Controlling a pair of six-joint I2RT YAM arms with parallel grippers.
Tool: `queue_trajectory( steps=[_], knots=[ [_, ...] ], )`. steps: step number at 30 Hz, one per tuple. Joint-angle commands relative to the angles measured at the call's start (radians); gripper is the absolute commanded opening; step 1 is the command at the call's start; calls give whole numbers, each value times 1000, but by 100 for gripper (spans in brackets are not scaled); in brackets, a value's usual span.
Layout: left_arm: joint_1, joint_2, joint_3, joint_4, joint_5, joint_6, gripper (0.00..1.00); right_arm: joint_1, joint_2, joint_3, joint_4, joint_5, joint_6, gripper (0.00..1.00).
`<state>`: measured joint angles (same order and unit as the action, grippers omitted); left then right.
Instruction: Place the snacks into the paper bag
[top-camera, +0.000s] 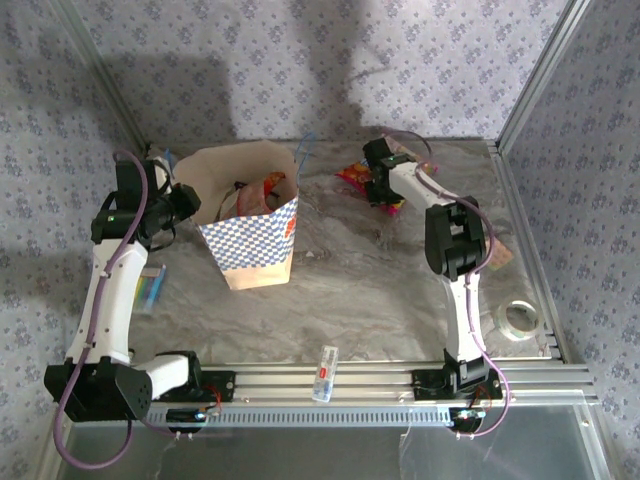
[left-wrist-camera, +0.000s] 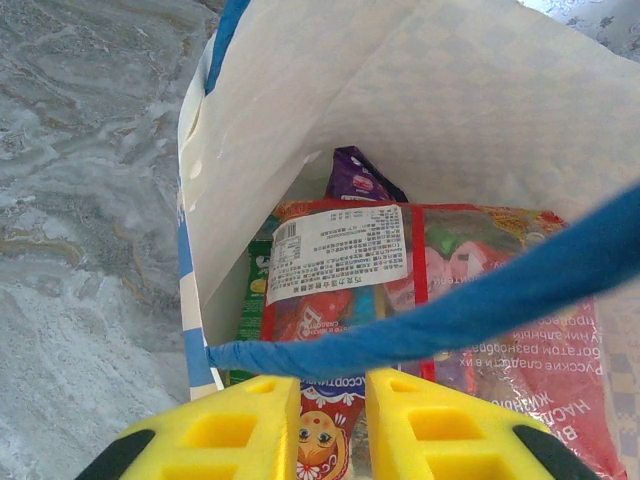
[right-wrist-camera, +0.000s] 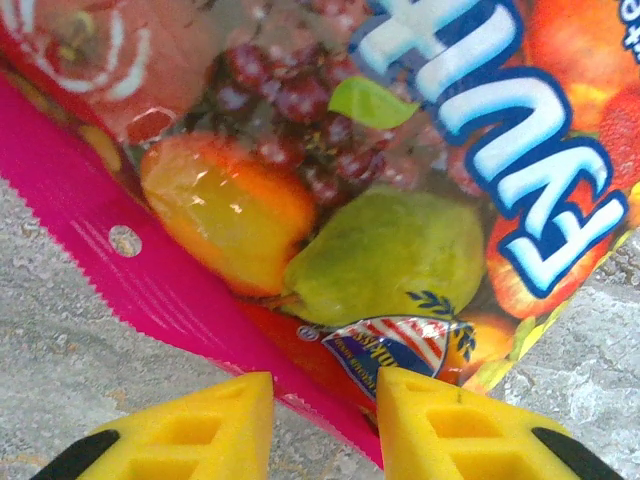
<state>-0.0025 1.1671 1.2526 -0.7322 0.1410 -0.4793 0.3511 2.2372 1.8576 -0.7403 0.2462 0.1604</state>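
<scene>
R gripper straddles pink edge of fruit-print packet; jaws narrow, can't tell if gripping. Paper bag sits well to its left, by L arm.

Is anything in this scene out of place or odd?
Yes: a small clear tube lies on the metal rail at the near edge, between the arm bases, off the work surface. The paper bag stands upright.

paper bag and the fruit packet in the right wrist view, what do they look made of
Paper bag: looks like kraft paper, matte tan with a printed blue-and-white check band; it stands up by itself.
Fruit packet: seems to be thin plastic film, glossy, with patches of glare, a serrated pink edge and a small punched hole.
</scene>
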Motion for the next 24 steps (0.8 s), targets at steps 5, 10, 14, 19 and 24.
queue_trajectory(
  steps=[5,10,14,19,24],
  knots=[
    [-9,12,-16,-48,-1,19,25,36,0,-14,-59,67,-21,35],
    [-9,6,-15,-55,-3,25,25,33,-1,-33,-57,62,-19,36],
    [-9,2,-18,-54,-6,25,25,33,1,-37,-57,69,-27,37],
    [-9,2,-16,-53,-5,22,26,31,24,-14,-53,93,-46,23],
    [-10,-5,-7,-60,-3,19,26,30,37,13,-77,96,-70,0]
  ],
)
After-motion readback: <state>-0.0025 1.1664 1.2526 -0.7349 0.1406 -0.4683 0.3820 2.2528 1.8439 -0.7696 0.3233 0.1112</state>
